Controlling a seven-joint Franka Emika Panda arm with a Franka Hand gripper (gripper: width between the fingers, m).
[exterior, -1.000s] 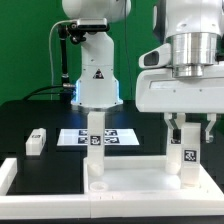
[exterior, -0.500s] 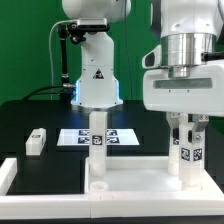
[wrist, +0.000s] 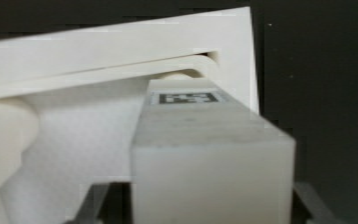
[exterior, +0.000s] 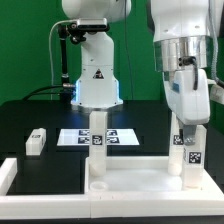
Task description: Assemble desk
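The desk's tabletop [exterior: 120, 180] lies upside down at the front of the black surface [exterior: 30, 115], its raised rim up, with three legs standing upright in it: one [exterior: 96, 150] toward the middle of the exterior view, the other [exterior: 189, 158] two toward the exterior view's right. A fourth leg [exterior: 36, 140] lies loose on the surface, off to the exterior view's left and well apart from the tabletop, and the marker board [exterior: 118, 137] sits flat behind. The gripper [exterior: 187, 128] has one of the right-hand legs by its upper part; in the wrist view that leg [wrist: 208, 150] fills the gap, a finger [wrist: 101, 203] against each flank, so the jaws look closed on it at about half their spread. The wrist appears turned, which I take for screwing the leg in. To do this well, I would keep the leg plumb over its hole, press lightly, and turn without dragging the tabletop; the risk is a crooked thread or a tabletop that swivels along. Whether the leg is seated fully I cannot tell.
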